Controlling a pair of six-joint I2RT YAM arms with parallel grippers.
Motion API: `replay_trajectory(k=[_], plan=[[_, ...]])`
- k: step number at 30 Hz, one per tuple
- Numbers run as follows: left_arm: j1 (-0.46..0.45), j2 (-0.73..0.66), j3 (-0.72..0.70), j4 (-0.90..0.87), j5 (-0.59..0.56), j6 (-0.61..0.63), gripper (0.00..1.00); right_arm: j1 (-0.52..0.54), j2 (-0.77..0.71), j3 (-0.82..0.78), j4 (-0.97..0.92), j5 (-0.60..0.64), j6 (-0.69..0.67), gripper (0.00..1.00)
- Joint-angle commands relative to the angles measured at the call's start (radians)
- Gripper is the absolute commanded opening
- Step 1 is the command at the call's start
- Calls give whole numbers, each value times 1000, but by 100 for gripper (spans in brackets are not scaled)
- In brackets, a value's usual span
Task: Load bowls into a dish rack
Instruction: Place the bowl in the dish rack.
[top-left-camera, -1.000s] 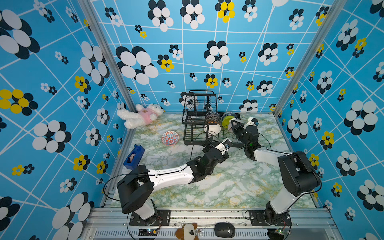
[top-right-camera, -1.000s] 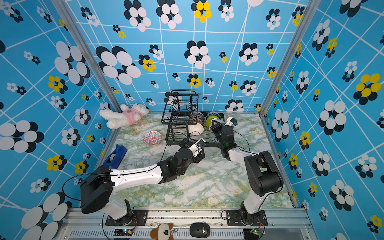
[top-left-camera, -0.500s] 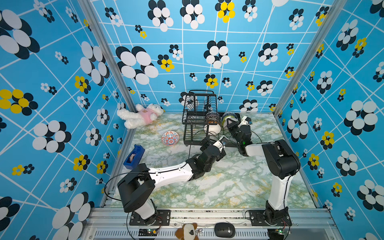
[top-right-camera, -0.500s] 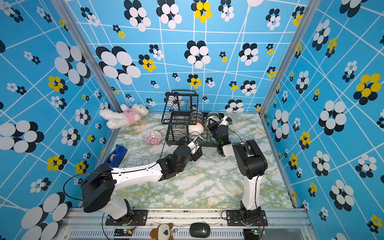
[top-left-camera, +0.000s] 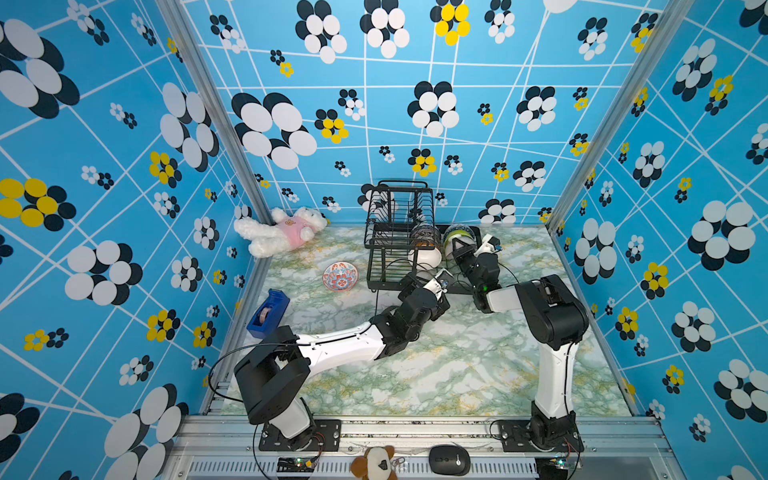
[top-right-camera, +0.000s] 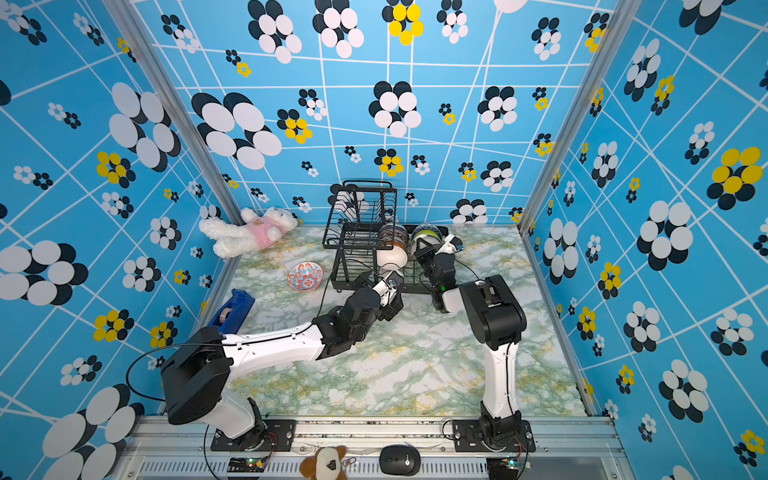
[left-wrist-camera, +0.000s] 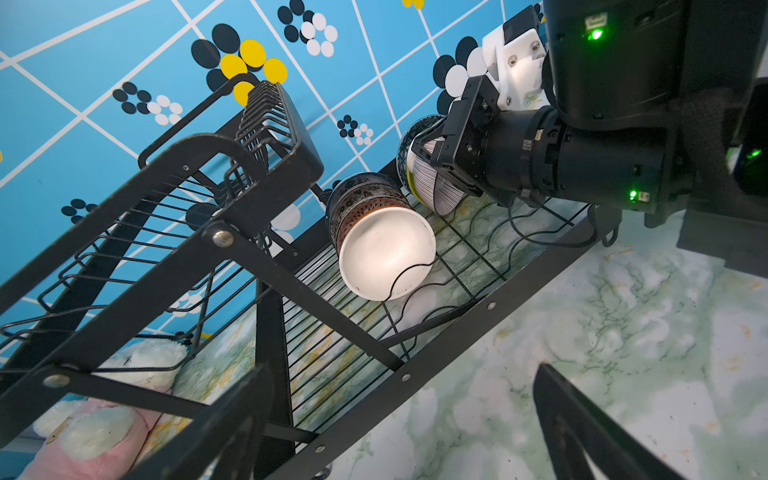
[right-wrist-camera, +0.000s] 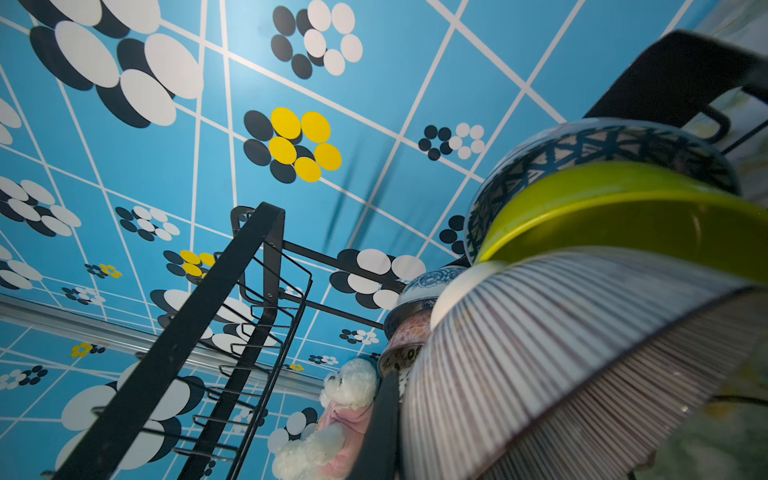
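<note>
Both top views: dish rack (top-left-camera: 376, 266) at the rear of the table (top-left-camera: 457, 365); right gripper (top-left-camera: 459, 249) at the right end of its lower tray; floral bowl (top-left-camera: 340, 276) loose on the table left of the rack, nearer the left gripper (top-left-camera: 424, 280). Left wrist view: left jaws spread wide, empty, facing the rack front; right jaws pinched on the rim of the ribbed bowl (left-wrist-camera: 432, 187), which stands on edge in the tray. Right wrist view: ribbed bowl nested against the lime green bowl (right-wrist-camera: 623, 208), axis along the row.

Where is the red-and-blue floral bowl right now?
In both top views the floral bowl sits on the marble table, just left of the dish rack, between it and the blue tape dispenser.
</note>
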Motion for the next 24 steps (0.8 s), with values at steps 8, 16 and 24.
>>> replay_trajectory(k=[8, 16, 24], plan=[[13, 18, -10, -5, 18, -32, 99, -8, 54, 58, 160, 13, 39, 0], [18, 12, -12, -4, 21, -35, 99, -8, 100, 69, 197, 30, 77, 0], [22, 1, -19, 0, 21, -37, 99, -8, 121, 78, 200, 46, 104, 0]])
